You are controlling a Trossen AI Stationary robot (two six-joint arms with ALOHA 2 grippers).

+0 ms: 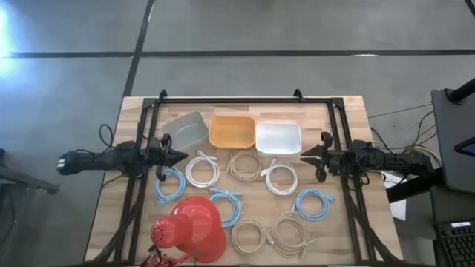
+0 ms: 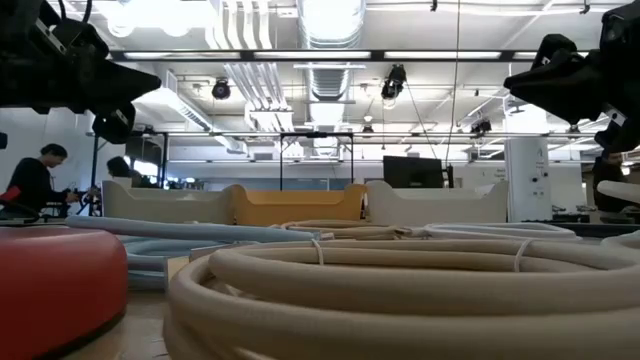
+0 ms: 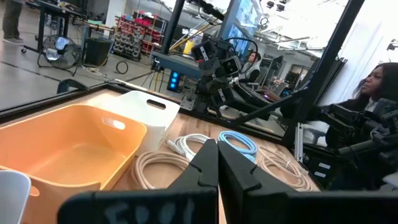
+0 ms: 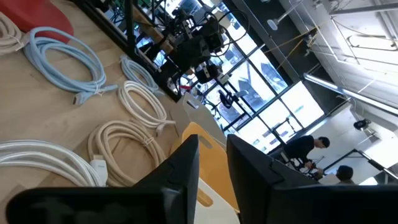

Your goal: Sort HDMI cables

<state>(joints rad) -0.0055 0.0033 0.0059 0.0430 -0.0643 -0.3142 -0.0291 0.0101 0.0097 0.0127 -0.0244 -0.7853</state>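
Wooden table [image 1: 349, 222] under my arms carries three bins at twelve o'clock: grey bin [image 1: 185, 127], orange bin [image 1: 231, 131], white bin [image 1: 278, 136]. HDMI cables [image 1: 243, 194] lie below them toward six o'clock, eight coils as I count: three light blue, two white, three beige. I judge them light, soft and springy, best pinched across the bundled loop. My left gripper [image 1: 182, 156] at nine o'clock is closed and empty. My right gripper [image 1: 304, 154] at three o'clock stands a little apart, holding nothing.
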